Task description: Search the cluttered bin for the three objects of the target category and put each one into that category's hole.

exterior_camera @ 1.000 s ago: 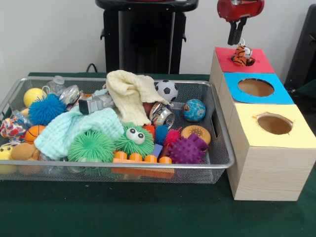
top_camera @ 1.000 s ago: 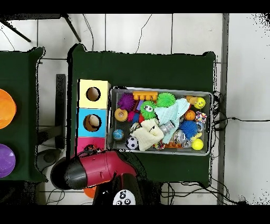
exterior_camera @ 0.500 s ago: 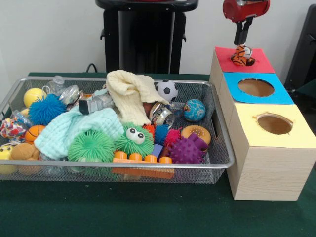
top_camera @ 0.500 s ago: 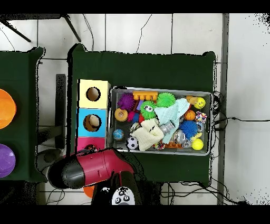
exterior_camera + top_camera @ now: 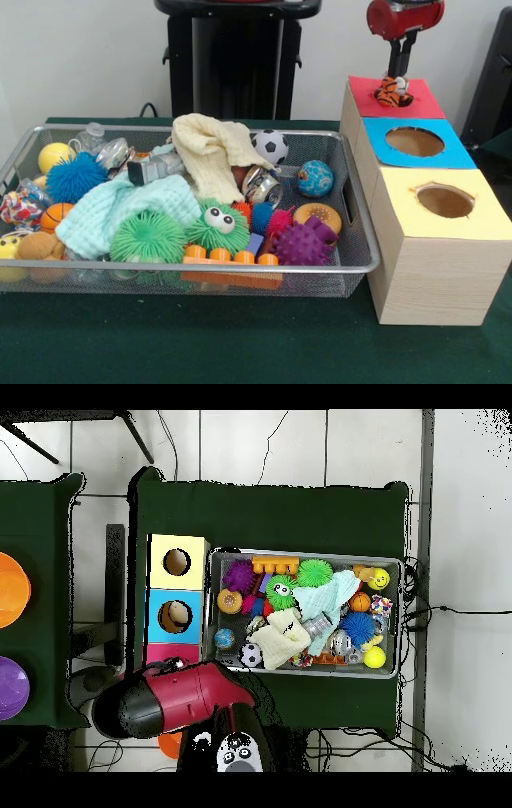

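The orange black-striped tiger [image 5: 392, 90] sits on the red top [image 5: 422, 106] of the wooden box, over its hole, which it hides. My gripper [image 5: 398, 62] hangs just above the tiger, apart from it, closed and empty. The wire mesh bin [image 5: 200, 270] is full of toys. The tan plush animal [image 5: 38, 246] lies in its front left corner, beside the yellow duck-like toy [image 5: 8, 243]. In the overhead view the red arm [image 5: 180, 699] covers the gripper and part of the red top [image 5: 160, 652].
The blue-topped hole [image 5: 414, 142] and the yellow-topped hole [image 5: 445, 201] lie nearer the camera on the same box. In the bin are a cream cloth [image 5: 210, 152], a mint cloth [image 5: 120, 210], spiky balls, a green googly-eyed ball [image 5: 218, 226] and a soccer ball [image 5: 271, 146].
My gripper has shifted slightly right above the red top. The tiger has stayed on the red top.
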{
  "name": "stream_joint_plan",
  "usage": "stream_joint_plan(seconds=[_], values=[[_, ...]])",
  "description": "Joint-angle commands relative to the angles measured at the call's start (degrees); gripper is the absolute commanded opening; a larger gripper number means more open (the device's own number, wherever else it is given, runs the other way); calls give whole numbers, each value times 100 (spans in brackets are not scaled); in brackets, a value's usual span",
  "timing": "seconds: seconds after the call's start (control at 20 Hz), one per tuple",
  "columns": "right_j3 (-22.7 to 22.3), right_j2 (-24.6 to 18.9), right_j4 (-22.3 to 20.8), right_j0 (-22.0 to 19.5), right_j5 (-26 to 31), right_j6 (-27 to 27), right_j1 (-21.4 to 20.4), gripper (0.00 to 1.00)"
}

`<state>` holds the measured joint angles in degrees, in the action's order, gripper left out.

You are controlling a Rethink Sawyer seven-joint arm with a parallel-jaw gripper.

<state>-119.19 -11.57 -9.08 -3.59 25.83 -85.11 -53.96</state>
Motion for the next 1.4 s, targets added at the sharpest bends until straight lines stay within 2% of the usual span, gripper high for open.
stream_joint_plan(seconds=[0.05, 0.35, 0.6, 1.05, 1.4], values=[[-177, -355, 9, -110, -297, -649, 224, 0], [-246, -276, -76, -109, -348, -650, 460, 0], [-1, -172, -64, 20, -52, -682, 653, 0], [142, -118, -4, 111, 74, -745, 803, 0], [68, -158, -18, 70, -358, -817, 1098, 0]])
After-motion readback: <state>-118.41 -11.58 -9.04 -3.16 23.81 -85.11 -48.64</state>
